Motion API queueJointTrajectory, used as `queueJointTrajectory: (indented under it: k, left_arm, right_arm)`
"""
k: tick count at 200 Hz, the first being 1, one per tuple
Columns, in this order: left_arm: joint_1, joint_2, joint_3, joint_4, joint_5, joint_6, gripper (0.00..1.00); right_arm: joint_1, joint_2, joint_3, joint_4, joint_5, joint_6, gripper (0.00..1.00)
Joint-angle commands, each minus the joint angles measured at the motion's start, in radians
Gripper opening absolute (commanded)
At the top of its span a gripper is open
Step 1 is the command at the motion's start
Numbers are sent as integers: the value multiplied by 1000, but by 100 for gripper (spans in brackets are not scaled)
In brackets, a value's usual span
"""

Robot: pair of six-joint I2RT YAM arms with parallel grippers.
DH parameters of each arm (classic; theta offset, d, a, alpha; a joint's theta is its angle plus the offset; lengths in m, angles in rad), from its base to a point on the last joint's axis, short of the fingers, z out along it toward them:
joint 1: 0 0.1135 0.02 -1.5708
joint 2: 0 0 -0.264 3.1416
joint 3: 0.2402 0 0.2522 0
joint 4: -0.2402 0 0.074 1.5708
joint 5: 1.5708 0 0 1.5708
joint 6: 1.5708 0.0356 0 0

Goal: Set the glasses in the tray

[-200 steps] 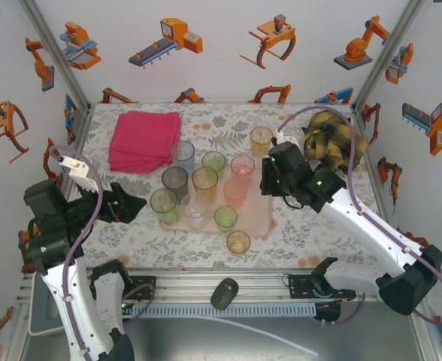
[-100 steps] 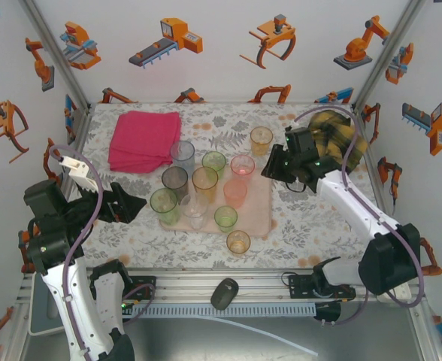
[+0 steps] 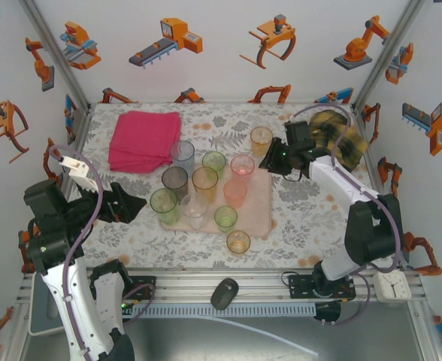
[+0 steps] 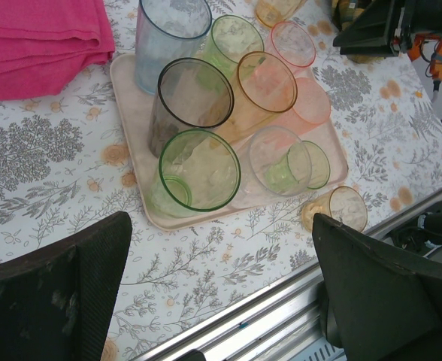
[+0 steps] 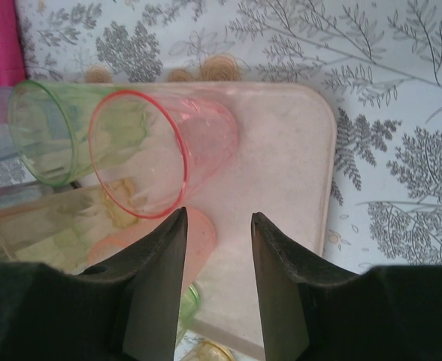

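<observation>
The pale pink tray (image 3: 260, 219) lies mid-table with several glasses standing close together on it, among them a pale blue one (image 3: 182, 155), a grey one (image 3: 174, 180) and a green one (image 3: 164, 204). One orange glass (image 3: 261, 140) stands on the cloth behind the tray, and another (image 3: 238, 241) stands in front of it. My right gripper (image 3: 273, 160) hovers open and empty over the tray's back right corner (image 5: 289, 150), beside the pink glass (image 5: 161, 150). My left gripper (image 3: 136, 204) hangs wide open left of the tray, with nothing between its fingers (image 4: 93, 286).
A folded magenta cloth (image 3: 143, 140) lies at the back left. A yellow-and-black bundle (image 3: 335, 138) sits at the back right, behind the right arm. An aluminium rail with a dark oval object (image 3: 224, 293) runs along the table's front edge.
My right gripper has pulled back from the tray's right side toward the back right corner, and its jaws narrowed slightly. The left arm has stayed still.
</observation>
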Motion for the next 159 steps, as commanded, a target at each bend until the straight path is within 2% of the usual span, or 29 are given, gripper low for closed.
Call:
queueJointTrajectory:
  k: [1, 159]
  left_arm:
    - [8, -5, -4, 16, -1, 4, 97]
    - [13, 2, 0, 11, -6, 7, 97]
  right_arm:
    - [-6, 32, 61, 15, -11, -30, 39]
    - [-11, 164, 97, 99, -88, 19, 39]
